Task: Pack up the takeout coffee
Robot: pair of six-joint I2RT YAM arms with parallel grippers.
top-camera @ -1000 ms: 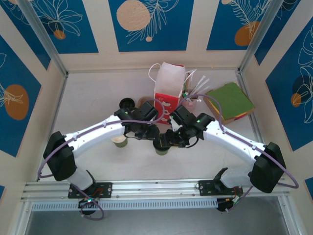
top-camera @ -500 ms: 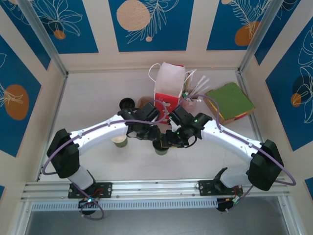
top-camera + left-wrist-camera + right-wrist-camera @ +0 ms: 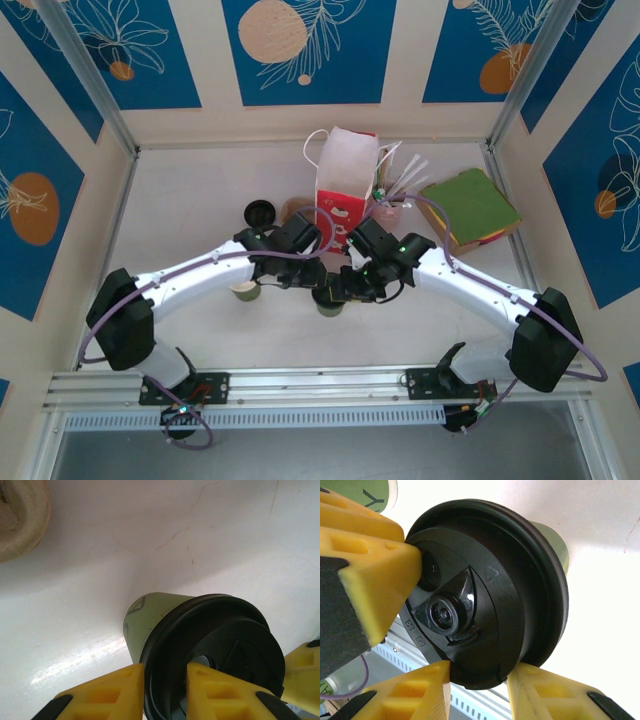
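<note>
- Both grippers have tightened onto the takeout coffee [image 3: 328, 304] since a second ago.
- Left gripper [image 3: 165, 675] pinches its lid rim.
- Right gripper [image 3: 479, 672] clamps the rim too.
- It stands on the table [image 3: 200, 210], near the bag [image 3: 340, 200].

Bright, even light falls from overhead in the top view, leaving only soft shadows on the white table [image 3: 190, 200]. Through my wrist cameras the table glares almost blown out, with a pale streak of reflection beside the takeout coffee [image 3: 150, 615]. My yellow fingers [image 3: 100, 697] sit soft-focused at the bottom edge.
</note>
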